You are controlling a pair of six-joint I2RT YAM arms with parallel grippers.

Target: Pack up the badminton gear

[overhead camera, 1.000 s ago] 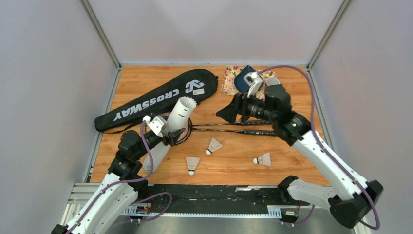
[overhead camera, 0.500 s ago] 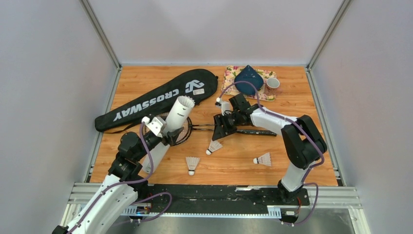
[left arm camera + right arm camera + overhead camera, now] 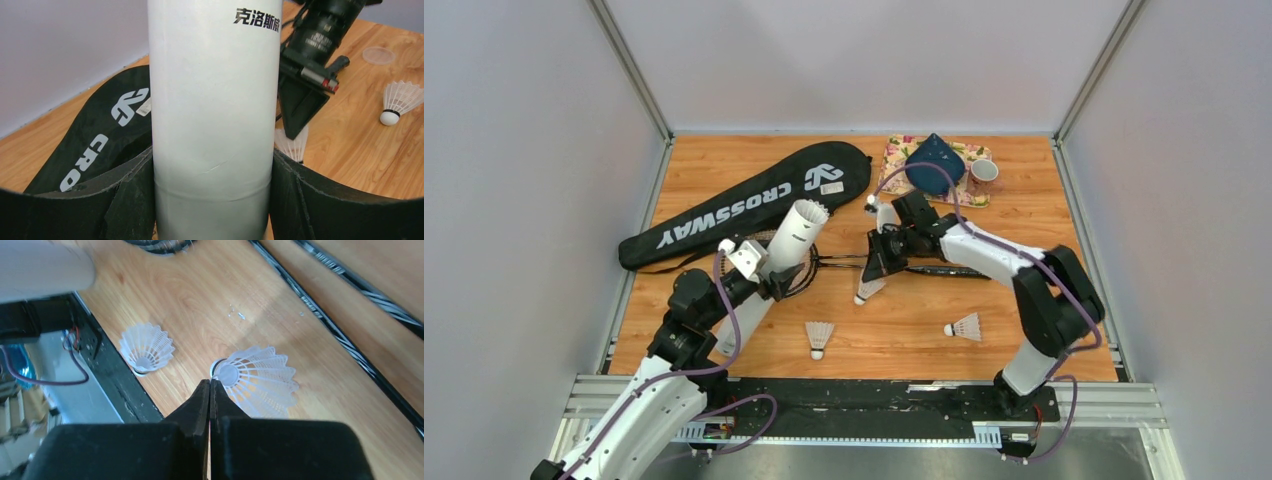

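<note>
My left gripper (image 3: 771,278) (image 3: 212,165) is shut on the white tube (image 3: 794,235) (image 3: 215,100), which it holds tilted with the open end up and away. My right gripper (image 3: 873,283) (image 3: 210,381) is down at the middle shuttlecock (image 3: 867,292) (image 3: 260,380). Its jaws are pinched together along the skirt's edge, tips by the cork. Two more shuttlecocks (image 3: 819,336) (image 3: 965,327) lie on the table. Both rackets (image 3: 849,262) lie side by side, heads partly under the tube, shafts (image 3: 320,320) running right. The black CROSSWAY cover (image 3: 744,205) lies behind.
A floral tray (image 3: 894,165) with a blue cloth and a small cup (image 3: 983,171) stand at the back right. A small clear lid (image 3: 378,55) lies on the wood. Grey walls close in the left and right sides. The black base rail (image 3: 874,395) runs along the near edge.
My right arm swung down from near the tray to the middle shuttlecock and its jaws closed. That shuttlecock shifted slightly toward the gripper. The left arm and tube stayed still.
</note>
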